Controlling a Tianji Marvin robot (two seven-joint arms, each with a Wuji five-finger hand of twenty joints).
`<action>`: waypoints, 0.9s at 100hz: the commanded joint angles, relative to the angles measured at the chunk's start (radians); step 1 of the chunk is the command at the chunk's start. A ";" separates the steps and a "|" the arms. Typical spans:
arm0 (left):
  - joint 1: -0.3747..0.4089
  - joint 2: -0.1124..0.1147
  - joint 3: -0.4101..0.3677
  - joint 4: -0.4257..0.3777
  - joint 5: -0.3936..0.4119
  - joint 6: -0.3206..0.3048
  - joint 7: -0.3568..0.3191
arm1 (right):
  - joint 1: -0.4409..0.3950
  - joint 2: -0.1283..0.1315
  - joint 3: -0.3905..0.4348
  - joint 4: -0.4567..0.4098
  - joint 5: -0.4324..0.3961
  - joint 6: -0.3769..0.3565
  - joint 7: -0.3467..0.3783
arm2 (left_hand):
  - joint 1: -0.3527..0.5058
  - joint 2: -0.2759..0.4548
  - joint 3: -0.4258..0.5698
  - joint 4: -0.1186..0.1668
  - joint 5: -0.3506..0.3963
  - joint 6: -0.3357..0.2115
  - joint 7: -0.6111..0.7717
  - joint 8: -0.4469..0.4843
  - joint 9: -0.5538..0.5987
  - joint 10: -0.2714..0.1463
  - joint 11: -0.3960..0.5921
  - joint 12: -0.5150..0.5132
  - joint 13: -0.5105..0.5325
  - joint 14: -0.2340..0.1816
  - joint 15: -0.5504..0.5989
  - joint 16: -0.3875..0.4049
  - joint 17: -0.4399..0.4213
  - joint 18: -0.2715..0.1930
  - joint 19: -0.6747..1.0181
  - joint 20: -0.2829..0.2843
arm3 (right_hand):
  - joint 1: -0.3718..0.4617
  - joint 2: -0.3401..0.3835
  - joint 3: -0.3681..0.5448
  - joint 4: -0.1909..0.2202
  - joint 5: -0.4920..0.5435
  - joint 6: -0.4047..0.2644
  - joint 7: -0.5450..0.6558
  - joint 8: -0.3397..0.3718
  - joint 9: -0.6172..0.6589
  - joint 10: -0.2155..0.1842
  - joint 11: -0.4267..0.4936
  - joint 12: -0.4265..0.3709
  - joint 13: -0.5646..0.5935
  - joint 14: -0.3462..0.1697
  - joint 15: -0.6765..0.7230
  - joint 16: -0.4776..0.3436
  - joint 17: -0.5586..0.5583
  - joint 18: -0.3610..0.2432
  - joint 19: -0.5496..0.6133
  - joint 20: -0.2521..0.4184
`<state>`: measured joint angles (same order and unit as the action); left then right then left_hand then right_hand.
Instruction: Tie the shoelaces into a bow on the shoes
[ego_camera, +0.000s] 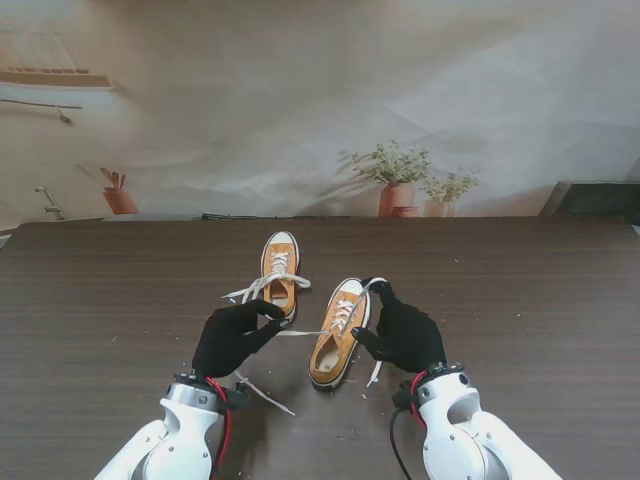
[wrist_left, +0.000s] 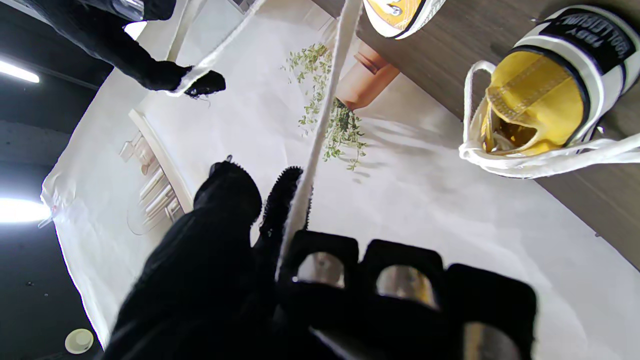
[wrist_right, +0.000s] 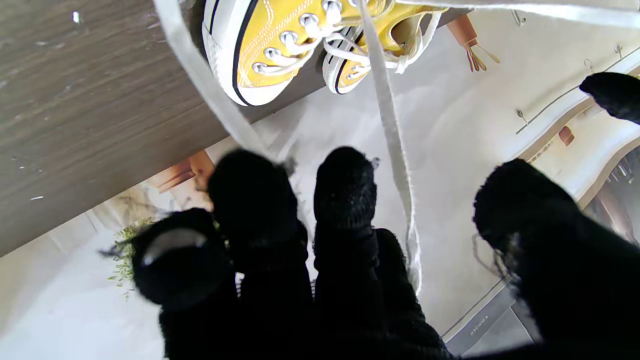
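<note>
Pinching a white lace (wrist_left: 320, 125) between its fingers (wrist_left: 280, 200), the left robot hand (ego_camera: 232, 338) is closed on it near the front of the brown desk (ego_camera: 520, 290). Just right of it stands the farther yellow shoe (ego_camera: 279, 276), then the nearer yellow shoe (ego_camera: 337, 335). The right robot hand (ego_camera: 405, 330) is partly open with this shoe's other lace (wrist_right: 395, 150) draped over its fingers, and both laces are stretched from the nearer shoe.

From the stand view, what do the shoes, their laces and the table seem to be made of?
Shoes: yellow canvas-like fabric, matte, with visible stitching, metal-looking eyelets and white rubbery toe caps. Laces: flat white woven cloth, likely cotton. Table: dark wood-grain surface, matte; solid wood or laminate cannot be told apart.
</note>
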<state>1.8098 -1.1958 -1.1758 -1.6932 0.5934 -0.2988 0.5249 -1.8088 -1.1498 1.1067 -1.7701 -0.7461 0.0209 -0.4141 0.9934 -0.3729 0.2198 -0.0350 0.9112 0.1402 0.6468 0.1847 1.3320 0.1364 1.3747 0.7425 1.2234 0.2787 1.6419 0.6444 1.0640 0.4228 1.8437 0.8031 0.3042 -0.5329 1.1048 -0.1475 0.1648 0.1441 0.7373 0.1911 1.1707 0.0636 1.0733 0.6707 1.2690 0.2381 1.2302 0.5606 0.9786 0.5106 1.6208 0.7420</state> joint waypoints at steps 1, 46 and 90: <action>0.002 0.001 -0.005 -0.013 0.005 -0.004 -0.013 | 0.009 -0.012 -0.006 0.013 0.016 -0.007 -0.003 | 0.044 0.014 -0.008 0.014 0.006 -0.018 0.007 0.005 0.032 0.008 0.042 -0.005 0.044 0.006 0.045 -0.010 0.036 -0.240 0.250 0.007 | 0.025 -0.028 0.062 0.002 -0.016 0.049 -0.005 0.008 0.030 -0.015 -0.061 -0.052 0.028 0.046 -0.105 -0.037 -0.052 0.045 -0.056 -0.028; -0.013 0.003 -0.028 -0.024 0.023 -0.028 -0.012 | 0.039 -0.052 -0.011 0.085 0.378 -0.208 0.050 | 0.039 0.018 -0.012 0.013 0.005 -0.026 0.012 0.006 0.032 0.006 0.040 -0.006 0.044 0.006 0.042 -0.012 0.034 -0.237 0.250 0.000 | -0.016 0.029 -0.029 -0.002 -0.038 -0.241 0.018 -0.002 -0.686 0.099 -0.498 -0.351 -0.589 -0.004 -1.064 -0.361 -0.786 -0.203 -0.756 -0.398; -0.068 0.003 -0.020 -0.022 -0.036 -0.059 -0.073 | 0.059 -0.117 -0.029 0.078 0.907 -0.287 0.048 | 0.049 0.028 -0.024 0.002 0.000 -0.035 0.021 0.012 0.032 0.005 0.036 -0.007 0.044 0.009 0.034 -0.014 0.033 -0.228 0.250 -0.018 | 0.117 -0.160 0.139 -0.158 0.585 -0.261 0.225 -0.023 -0.379 0.056 -0.435 -0.335 -0.412 -0.031 -0.923 -0.347 -0.705 -0.252 -0.653 -0.494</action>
<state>1.7448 -1.1897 -1.1977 -1.7013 0.5583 -0.3603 0.4702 -1.7417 -1.2551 1.0721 -1.6578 0.1388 -0.2956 -0.3824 0.9934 -0.3729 0.2197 -0.0349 0.9112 0.1401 0.6582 0.1847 1.3320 0.1362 1.3747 0.7425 1.2234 0.2785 1.6418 0.6443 1.0640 0.4228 1.8437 0.7993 0.3850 -0.6394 1.2081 -0.2522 0.6957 -0.1126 0.8969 0.2066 0.7101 0.1429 0.6313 0.3357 0.7839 0.2301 0.2748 0.1911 0.2363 0.2746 0.9327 0.2520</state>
